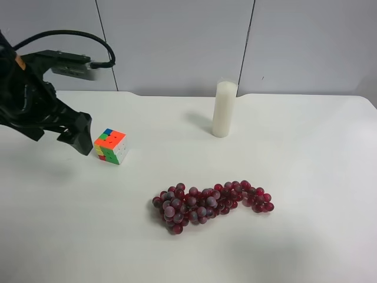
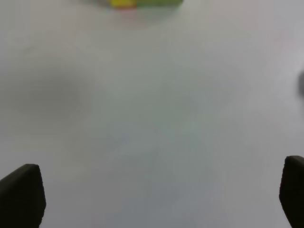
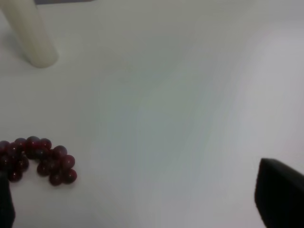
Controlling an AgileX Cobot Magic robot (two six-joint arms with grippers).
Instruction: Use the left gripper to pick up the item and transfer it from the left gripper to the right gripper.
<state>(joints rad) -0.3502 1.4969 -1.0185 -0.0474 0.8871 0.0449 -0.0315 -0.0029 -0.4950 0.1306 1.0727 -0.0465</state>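
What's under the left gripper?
Only bare white table between the fingers of the open left gripper. The Rubik's cube lies ahead, not beneath. Table directly under the fingers is hidden.

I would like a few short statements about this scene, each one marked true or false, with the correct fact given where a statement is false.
1. The left claw is open and holds nothing. True.
2. The cube is gripped in the left claw. False: it stands on the table, outside the claw.
3. The white cylinder stands upright. True.
4. The grapes touch both the cube and the white cylinder. False: they lie apart from both.
5. The right claw is shut on the grapes. False: it is open and empty, and the grapes lie on the table.
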